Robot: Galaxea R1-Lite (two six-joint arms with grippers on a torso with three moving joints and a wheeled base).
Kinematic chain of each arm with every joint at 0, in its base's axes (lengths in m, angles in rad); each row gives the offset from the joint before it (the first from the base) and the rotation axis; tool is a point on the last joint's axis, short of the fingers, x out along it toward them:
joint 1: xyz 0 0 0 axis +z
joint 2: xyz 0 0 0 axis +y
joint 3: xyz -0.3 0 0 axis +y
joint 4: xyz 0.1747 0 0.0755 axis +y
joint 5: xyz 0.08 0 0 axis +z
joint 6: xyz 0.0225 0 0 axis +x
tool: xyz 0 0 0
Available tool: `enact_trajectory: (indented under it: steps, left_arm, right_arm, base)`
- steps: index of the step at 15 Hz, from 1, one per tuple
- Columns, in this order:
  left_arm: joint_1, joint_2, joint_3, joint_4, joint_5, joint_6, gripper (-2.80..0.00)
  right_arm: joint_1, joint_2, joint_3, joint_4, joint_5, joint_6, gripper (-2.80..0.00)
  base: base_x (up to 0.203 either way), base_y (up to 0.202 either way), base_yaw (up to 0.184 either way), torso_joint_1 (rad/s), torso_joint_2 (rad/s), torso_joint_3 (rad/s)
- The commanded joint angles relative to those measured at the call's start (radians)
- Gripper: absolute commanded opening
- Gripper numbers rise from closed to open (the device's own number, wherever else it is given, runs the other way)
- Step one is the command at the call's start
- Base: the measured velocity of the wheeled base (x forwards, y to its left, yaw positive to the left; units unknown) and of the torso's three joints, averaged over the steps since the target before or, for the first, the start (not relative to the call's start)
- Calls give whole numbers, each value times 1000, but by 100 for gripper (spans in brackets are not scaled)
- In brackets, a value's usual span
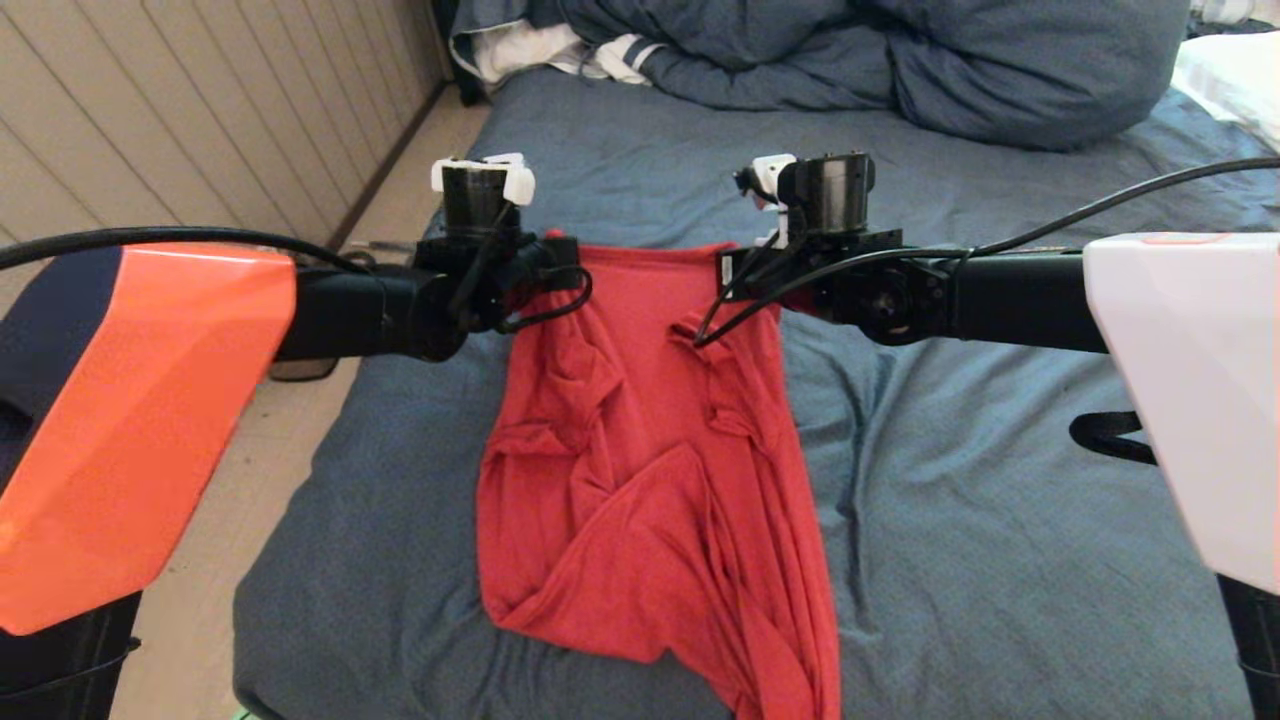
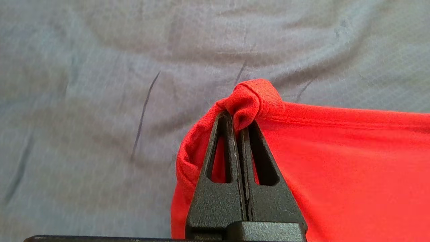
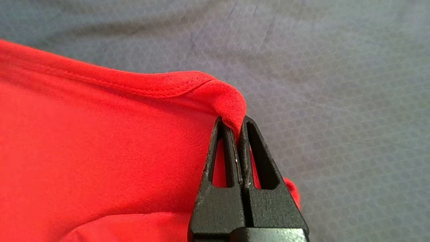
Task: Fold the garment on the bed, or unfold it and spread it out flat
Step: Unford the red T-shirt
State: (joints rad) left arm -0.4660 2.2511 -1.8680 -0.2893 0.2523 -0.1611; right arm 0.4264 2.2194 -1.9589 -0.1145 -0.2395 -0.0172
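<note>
Above the bed [image 1: 1000, 560], both fingers pinch the garment's [image 1: 650, 480] plain, unlettered hem.

One red garment [image 1: 650, 480], one slate-blue bed [image 1: 1000, 520], one bunched dark-blue duvet [image 1: 900, 60] at the far end, one white striped cloth [image 1: 560, 50] far left, and two tools: left tool [image 2: 239, 126], right tool [image 3: 239, 129].

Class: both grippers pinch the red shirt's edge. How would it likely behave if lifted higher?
Probably floppy: the shirt already lies in folds on the bed. Likely light, though the bed still carries most of it. Its trailing end may drag on the bed.
</note>
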Motion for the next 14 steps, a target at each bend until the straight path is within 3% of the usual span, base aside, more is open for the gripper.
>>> enact_trajectory:
  steps: [1,2,13,14]
  left_arm:
    - [10,61,-14,-21,1,44,-75]
    - [10,65,-15,-21,1,51,0]
    - [10,50,-19,-24,2,61,0]
    - [10,50,-19,-24,2,61,0]
  right_arm:
    - [-8,26,-3,-2,6,-17,-280]
    - [-12,30,-3,-9,6,-20,0]
    - [-20,22,-1,-21,17,-21,0]
    - [-20,22,-1,-21,17,-21,-280]
  base:
    - [0,0,0,0,0,0]
    - [0,0,0,0,0,0]
    - [0,0,0,0,0,0]
    - [0,0,0,0,0,0]
